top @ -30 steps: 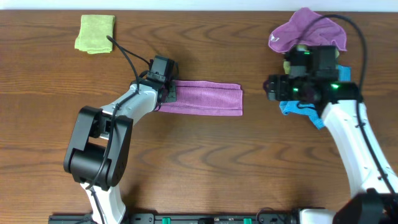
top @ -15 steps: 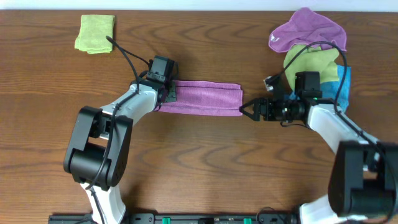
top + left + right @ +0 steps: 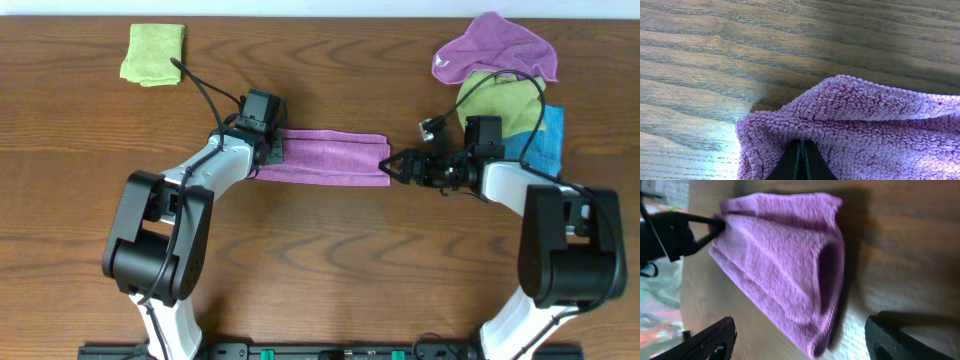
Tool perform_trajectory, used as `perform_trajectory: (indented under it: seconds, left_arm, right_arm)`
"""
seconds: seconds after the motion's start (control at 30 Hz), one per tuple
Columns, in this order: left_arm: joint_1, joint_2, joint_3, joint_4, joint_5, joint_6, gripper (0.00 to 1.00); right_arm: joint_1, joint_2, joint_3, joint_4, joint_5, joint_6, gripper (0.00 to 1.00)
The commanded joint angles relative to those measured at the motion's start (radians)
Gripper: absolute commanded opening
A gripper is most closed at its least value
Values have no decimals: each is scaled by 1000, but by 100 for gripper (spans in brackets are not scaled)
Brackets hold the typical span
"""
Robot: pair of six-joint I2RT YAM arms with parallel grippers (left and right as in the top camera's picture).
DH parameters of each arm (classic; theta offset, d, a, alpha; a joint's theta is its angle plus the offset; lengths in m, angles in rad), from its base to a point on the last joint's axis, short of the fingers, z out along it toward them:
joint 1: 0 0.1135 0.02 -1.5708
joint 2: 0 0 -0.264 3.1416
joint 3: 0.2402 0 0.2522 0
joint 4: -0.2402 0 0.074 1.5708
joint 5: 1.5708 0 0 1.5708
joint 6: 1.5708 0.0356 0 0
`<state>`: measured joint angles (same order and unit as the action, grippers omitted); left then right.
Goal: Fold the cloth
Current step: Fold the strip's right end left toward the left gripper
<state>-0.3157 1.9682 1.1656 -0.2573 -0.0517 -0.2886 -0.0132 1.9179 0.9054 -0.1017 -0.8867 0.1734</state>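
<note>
Half folded on the desk (image 3: 320, 270): pinkish-purple cloth (image 3: 330, 158), a long strip in the middle. Left arm bent low, left fingers (image 3: 790, 170) pinched shut on one end. Right arm reaching in flat, right fingers (image 3: 712, 341) wide apart just beside the other end, holding nothing. Next, probably: pinch that end and carry across.

Your white-shelled arms (image 3: 205, 165) carry black joints, a black left gripper (image 3: 272, 152), a black right gripper (image 3: 391, 168) and thin looping black cables (image 3: 200, 88).

A dark brown wood-grain table (image 3: 330, 260) filled the view, a pale strip (image 3: 300, 7) bordering its far edge
</note>
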Motion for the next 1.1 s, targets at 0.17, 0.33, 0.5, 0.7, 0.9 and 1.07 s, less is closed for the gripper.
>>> perform_trajectory:
  seconds: [0.17,0.33,0.5,0.7,0.9,1.07]
  left_arm:
    - [1,33,-33,-22,42,-11,6]
    - [1,33,-33,-23,46,-11,6]
    - [1,33,-33,-23,50,-11,6]
    - [1,33,-33,-26,106,-40,6]
    - [1,33,-33,-31,105,-60,6]
    - [1,33,-33,-31,106,-60,6]
  right_arm:
    - [90,104,-10,30,136,94,79]
    - [90,104,-8,68,169,130,71]
    - [91,104,-2,117,207,180,54]
    - [98,104,28,139,210,205,1]
    - [105,85,136,61,135,228,1]
    - [149,17,302,-171,253,127,2]
